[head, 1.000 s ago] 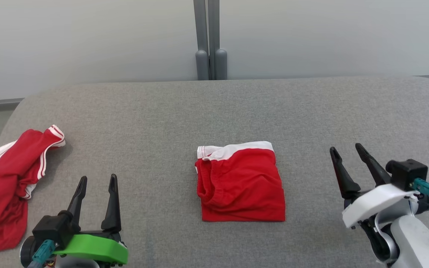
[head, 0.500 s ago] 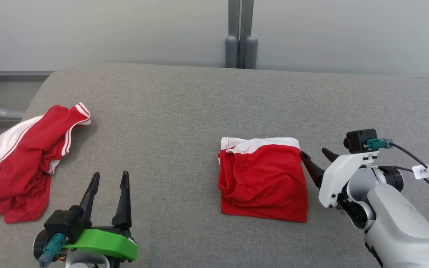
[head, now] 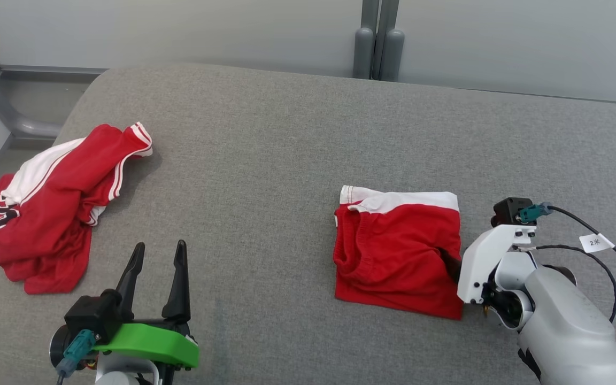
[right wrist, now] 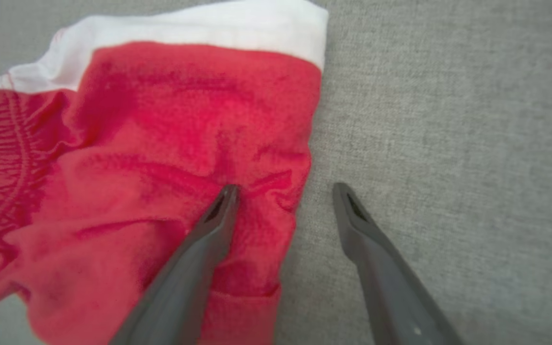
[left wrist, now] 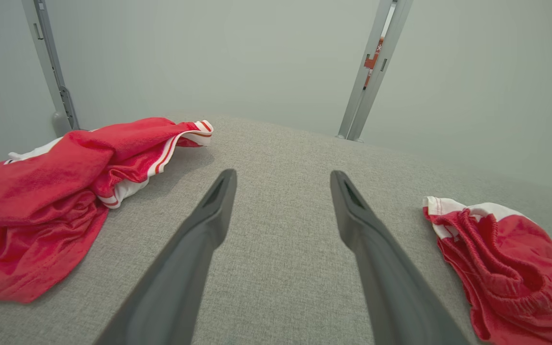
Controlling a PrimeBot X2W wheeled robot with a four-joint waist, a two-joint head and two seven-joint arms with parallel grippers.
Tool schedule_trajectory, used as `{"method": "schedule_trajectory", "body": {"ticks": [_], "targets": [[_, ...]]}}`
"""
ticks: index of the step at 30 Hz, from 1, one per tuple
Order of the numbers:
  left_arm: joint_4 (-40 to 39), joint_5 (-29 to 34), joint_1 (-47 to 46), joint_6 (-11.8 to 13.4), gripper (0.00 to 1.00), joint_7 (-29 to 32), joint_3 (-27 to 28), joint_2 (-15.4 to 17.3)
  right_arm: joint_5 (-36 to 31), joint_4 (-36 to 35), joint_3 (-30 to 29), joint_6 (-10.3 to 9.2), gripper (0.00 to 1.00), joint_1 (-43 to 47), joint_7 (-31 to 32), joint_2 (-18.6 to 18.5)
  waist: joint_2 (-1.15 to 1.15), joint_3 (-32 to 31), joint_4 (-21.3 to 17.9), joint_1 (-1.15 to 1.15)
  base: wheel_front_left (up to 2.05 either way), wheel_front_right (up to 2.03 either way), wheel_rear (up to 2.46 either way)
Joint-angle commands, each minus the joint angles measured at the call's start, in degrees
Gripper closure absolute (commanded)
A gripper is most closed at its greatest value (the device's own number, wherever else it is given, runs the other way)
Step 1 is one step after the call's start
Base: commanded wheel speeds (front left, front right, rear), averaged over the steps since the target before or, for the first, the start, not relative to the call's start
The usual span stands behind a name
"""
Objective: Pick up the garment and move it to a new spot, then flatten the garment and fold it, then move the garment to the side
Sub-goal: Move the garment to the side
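The right gripper [right wrist: 285,188] is wide open, holding nothing. One finger touches the shorts [right wrist: 161,120], the other sits just beside them. The left gripper [left wrist: 283,175] is open and empty.

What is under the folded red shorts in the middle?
The grey fabric surface shows all around the folded red shorts, so they lie on it. Anything tucked beneath is hidden.

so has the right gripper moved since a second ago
Yes. Judged against the folded red garment, the right gripper has moved left: it stood apart on the garment's right, and now it straddles that right edge, one finger on the cloth.
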Motion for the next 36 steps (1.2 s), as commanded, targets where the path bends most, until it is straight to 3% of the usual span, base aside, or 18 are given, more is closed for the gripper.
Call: {"method": "schedule_trajectory", "body": {"ticks": [1,2,3,4,5,6,7,18,29,36], "targets": [[0.1,0.4,-1.0,-0.2,0.0,0.0,0.2,-0.2,0.9,0.7,0.5,0.0,0.0,0.5,0.3,0.6,0.0,0.1,-0.1,0.0,0.0,0.0,0.0],[0.2,0.5,-1.2,-0.4,0.0,0.0,0.2,-0.3,1.1,0.6,0.7,0.0,0.0,0.4,0.1,0.6,0.0,0.1,-0.2,0.0,0.0,0.0,0.0],[0.2,0.6,-1.2,-0.4,0.0,0.0,0.3,-0.3,1.4,0.6,1.0,0.0,0.14,0.4,-0.1,0.6,0.0,0.1,-0.3,0.0,0.0,0.0,0.0],[0.2,0.8,-1.3,-0.5,0.0,0.0,0.3,-0.3,1.7,0.5,1.2,0.0,0.45,0.4,-0.4,0.6,0.0,0.1,-0.5,0.0,0.0,0.0,0.0],[0.3,0.9,-1.2,-0.5,0.0,0.0,0.3,-0.4,1.9,0.3,1.4,0.0,0.59,0.4,-0.9,0.5,0.0,0.0,-0.6,0.0,0.0,0.0,0.0],[0.3,0.9,-1.2,-0.6,0.0,0.0,0.4,-0.4,2.1,0.1,1.6,0.0,0.86,0.3,-1.5,0.4,0.0,-0.1,-0.9,0.0,0.0,0.0,0.0],[0.3,1.0,-1.2,-0.6,0.0,0.0,0.4,-0.4,2.4,-0.1,1.8,0.0,1.0,0.1,-2.0,0.4,0.0,-0.1,-1.0,0.0,0.0,0.0,0.0],[0.4,1.7,-0.7,-1.2,0.0,0.0,0.2,0.3,5.4,-1.4,4.4,-0.01,1.0,-1.7,-6.6,-1.3,0.0,-1.6,-5.5,0.0,0.0,0.0,0.0],[-1.5,1.6,-1.8,-1.8,0.0,0.2,-2.6,1.1,6.2,-4.9,8.5,-0.01,1.0,-3.1,-8.2,-7.2,0.0,-2.0,-16.8,0.0,0.0,0.0,0.0],[-2.1,1.3,-2.1,-1.9,0.0,0.7,-4.3,1.0,7.8,-6.1,9.1,-0.01,1.0,-1.8,-9.5,-8.6,0.0,-1.8,-23.7,0.0,0.0,0.0,0.0]]}}
